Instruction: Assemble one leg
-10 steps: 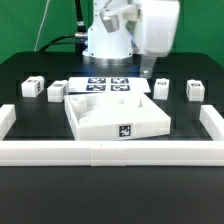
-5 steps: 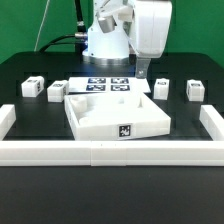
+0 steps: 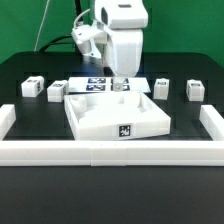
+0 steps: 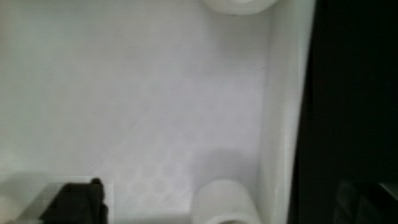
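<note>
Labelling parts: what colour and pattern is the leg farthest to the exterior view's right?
White leg with a black-and-white square tag; exterior view shows it best.

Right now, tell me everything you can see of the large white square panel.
The large white square panel looks like thick, matte plastic. It lies flat on the black table. Its front side face carries a small black-and-white tag. The wrist view shows round recesses along one edge. The gripper hangs over its far edge; whether they touch cannot be judged.
</note>
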Robot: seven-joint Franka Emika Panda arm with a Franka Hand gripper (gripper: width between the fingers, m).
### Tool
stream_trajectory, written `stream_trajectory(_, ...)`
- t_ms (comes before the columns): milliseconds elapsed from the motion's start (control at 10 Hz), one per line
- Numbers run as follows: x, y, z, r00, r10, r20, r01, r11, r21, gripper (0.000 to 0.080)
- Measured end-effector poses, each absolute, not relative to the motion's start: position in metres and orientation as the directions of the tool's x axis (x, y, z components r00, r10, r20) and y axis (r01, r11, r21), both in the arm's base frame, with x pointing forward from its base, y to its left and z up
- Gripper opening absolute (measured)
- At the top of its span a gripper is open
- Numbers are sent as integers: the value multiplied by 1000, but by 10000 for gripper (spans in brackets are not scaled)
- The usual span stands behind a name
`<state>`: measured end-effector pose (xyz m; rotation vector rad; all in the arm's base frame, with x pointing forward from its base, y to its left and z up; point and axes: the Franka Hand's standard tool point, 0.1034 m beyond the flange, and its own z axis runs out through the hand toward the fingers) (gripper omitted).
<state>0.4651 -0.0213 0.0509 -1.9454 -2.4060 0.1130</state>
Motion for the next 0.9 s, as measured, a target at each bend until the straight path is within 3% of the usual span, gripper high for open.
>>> stream_trajectory(400, 464, -25, 45, -202, 979, -6, 976, 201, -89, 650)
stream_trajectory(900, 443, -36, 8, -196, 980, 24, 974, 197, -107, 650)
